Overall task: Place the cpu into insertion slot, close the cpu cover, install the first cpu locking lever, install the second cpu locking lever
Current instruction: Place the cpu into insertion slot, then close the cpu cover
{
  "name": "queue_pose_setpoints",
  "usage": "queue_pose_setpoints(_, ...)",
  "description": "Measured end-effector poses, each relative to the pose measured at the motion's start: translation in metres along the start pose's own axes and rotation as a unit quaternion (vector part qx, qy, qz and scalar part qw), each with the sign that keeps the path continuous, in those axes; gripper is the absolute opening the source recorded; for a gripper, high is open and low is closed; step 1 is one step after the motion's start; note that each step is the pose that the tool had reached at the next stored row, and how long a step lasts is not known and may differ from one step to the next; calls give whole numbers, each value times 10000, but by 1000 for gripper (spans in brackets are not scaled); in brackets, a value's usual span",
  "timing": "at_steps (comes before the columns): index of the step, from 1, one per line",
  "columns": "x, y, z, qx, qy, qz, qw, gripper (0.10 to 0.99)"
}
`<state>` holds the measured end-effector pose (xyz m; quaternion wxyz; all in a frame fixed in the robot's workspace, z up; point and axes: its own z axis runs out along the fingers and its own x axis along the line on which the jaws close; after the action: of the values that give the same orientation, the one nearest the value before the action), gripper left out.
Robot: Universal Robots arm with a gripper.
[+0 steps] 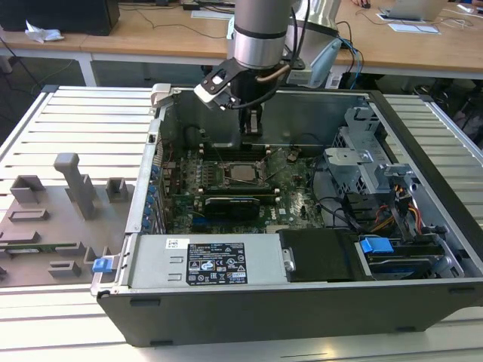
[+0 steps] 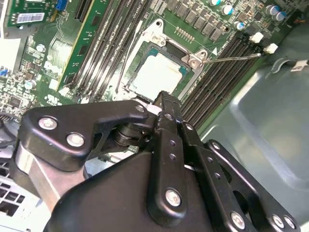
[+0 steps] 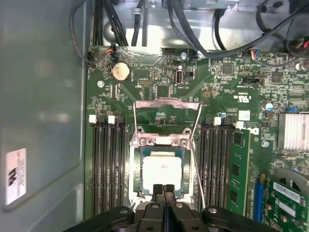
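Gripper: the gripper (image 3: 163, 189) has its jaws together, with nothing between them. In the first wrist view it stands at the near edge of the socket. It does not touch there.
Cpu: the cpu (image 3: 162, 170) lies flat inside the insertion slot (image 3: 136, 166), silver top upward and, as far as I can judge, square to the rim.
Cpu cover: the cpu cover (image 3: 166, 103) is swung up at the far end of the slot. The green board shows through its opening, so the closing is not yet done.
Locking lever: in the second wrist view a locking lever (image 2: 231, 57), as I take this thin rod to be, lies free beside the slot and reaches toward the memory slots (image 2: 219, 79).
Risk at the chip: the closed tip is a few centimetres above the cpu. An error downward could press on one corner, tilt the chip and harm the contacts below.
Risk at the cover: a narrow closed tip gives little contact on a thin frame. It may slide off, and the cover may then fall hard on the chip.
Risk at the lever: a free rod may get trapped under the cover, or catch on the memory slots.
Risk farther: the black cables (image 3: 186, 24) hang beyond the board, where the arm could snag them.
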<state>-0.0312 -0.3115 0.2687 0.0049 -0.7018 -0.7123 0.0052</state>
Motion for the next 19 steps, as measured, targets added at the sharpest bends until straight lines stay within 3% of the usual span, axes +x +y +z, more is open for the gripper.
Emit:
queue_pose_setpoints(3,0,-1,-57,0,0,0,10000,106)
queue_pose_setpoints(19,0,4,-62,0,0,-1,10000,106)
